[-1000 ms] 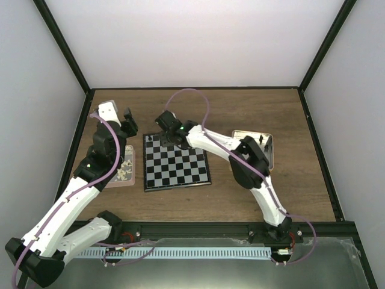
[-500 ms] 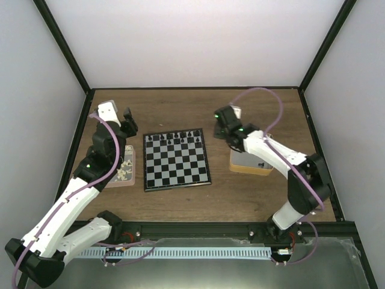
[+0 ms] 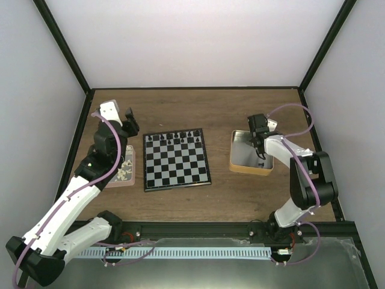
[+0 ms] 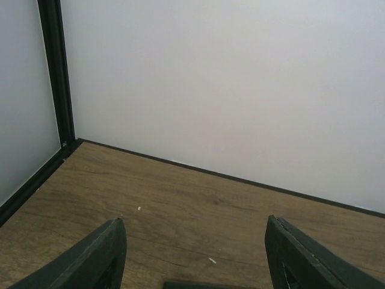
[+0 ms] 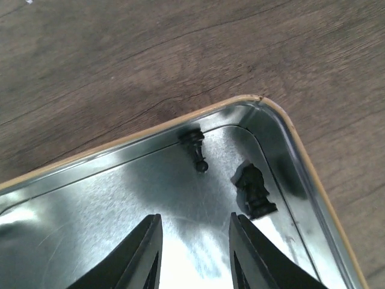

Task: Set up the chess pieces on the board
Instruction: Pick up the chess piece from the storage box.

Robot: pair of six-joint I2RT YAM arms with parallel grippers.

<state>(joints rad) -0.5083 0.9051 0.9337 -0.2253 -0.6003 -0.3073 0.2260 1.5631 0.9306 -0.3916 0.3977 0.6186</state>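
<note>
The chessboard (image 3: 175,161) lies flat mid-table, with several tiny black chess pieces (image 3: 180,136) standing along its far row. My right gripper (image 3: 260,137) hangs open and empty over the metal tin (image 3: 242,158). In the right wrist view the gripper (image 5: 194,253) sits just above the tin floor, near a fallen black pawn (image 5: 195,148) and a black knight (image 5: 254,189) in the tin's corner. My left gripper (image 3: 127,120) is open and empty above the table's far left; its fingers (image 4: 96,259) frame bare wood.
A pink tray (image 3: 124,170) with several pale pieces lies left of the board, under my left arm. The tin's rim (image 5: 313,180) runs close to the right of the knight. The back wall (image 4: 240,90) stands beyond the left gripper.
My right arm has swung from the board's far-left corner across to the right, and now hangs over the tin. The left arm has barely moved.
</note>
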